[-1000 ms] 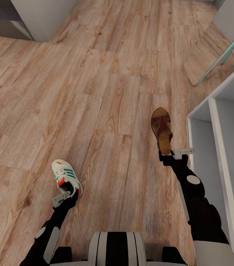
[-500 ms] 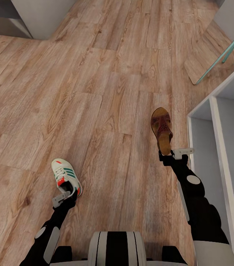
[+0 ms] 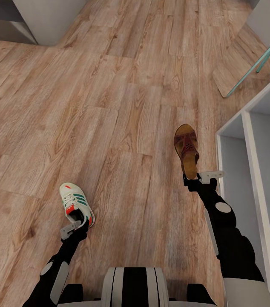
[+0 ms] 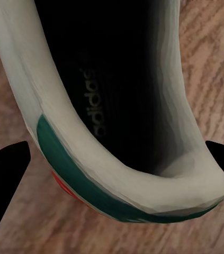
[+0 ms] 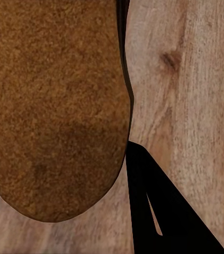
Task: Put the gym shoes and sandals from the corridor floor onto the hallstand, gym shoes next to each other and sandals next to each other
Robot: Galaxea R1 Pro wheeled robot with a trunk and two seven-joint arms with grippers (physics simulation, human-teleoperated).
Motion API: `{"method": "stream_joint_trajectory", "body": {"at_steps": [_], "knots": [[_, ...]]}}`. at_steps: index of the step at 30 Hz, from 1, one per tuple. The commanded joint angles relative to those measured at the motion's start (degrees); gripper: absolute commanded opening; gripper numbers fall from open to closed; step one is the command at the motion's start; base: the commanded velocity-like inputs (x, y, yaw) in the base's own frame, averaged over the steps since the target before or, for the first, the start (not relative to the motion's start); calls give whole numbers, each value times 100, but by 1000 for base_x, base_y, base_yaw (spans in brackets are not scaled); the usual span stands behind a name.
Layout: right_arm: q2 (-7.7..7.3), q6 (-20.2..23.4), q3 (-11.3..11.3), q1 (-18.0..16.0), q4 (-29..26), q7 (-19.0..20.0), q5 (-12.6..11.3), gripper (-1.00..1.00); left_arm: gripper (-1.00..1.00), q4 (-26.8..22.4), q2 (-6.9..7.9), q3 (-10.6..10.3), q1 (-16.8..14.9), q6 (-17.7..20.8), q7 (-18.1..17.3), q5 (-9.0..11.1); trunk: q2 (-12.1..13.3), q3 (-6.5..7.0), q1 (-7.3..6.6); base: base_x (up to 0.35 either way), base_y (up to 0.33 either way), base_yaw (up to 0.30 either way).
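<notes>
In the head view my left gripper (image 3: 78, 223) is shut on the heel of a white gym shoe (image 3: 75, 201) with green stripes and a red-orange tongue, its toe pointing away from me. The left wrist view has the shoe's heel rim (image 4: 106, 169) wedged between the two dark fingertips (image 4: 6, 169). My right gripper (image 3: 193, 178) is shut on the heel end of a dark brown sandal (image 3: 186, 147) with a tan footbed (image 5: 53, 106). Both shoes are over the wood-plank corridor floor (image 3: 122, 106). The pale grey-white hallstand (image 3: 254, 140) stands close beside the right arm.
A white cabinet corner (image 3: 50, 17) sits at the far left of the floor. The teal frame of a standing mirror slants across the far right, beyond the hallstand. Open wood floor stretches ahead between the two arms.
</notes>
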Motion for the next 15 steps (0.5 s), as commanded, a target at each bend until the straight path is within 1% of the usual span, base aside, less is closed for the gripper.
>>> {"method": "stream_joint_trajectory", "body": {"at_steps": [1,11,15], "knots": [[7,31,-17,-3,-10,55,39,-100,-100,5,-5,23,-3,7,-46,38,-1,-3,-1,0,0,0],[7,31,-17,-4,-10,55,39,-100,-100,0,-5,23,-3,15,-46,37,-1,-3,-1,0,0,0],[7,31,-17,-2,-10,55,37,-100,-100,-1,-5,23,-3,15,-46,37,4,86,-11,0,0,0]]}}
